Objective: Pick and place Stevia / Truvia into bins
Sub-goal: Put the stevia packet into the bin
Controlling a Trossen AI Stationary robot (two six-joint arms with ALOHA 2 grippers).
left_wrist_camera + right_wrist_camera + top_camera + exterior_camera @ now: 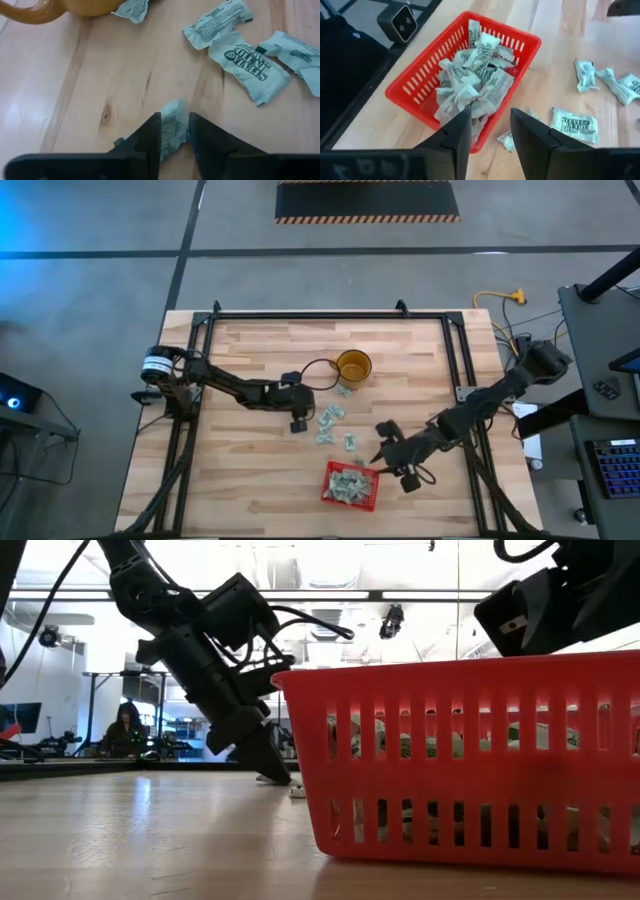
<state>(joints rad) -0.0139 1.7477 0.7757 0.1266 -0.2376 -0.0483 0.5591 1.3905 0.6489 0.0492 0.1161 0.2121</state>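
One red basket [435, 75], heaped with Stevia packets [470, 85], sits on the desk [250, 470]; several more lie loose. The left end effector [175, 132] pinches one packet [174, 125]; the right end effector [490, 130] hangs parted and empty above the basket.

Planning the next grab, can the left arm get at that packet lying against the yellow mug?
Probably yes. The left gripper sits close by at another packet, and bare table separates it from the packet by the mug.

the left gripper [174, 131] pinches one pale green packet [172, 127] on the wooden table [75, 85], more packets [248, 65] near.
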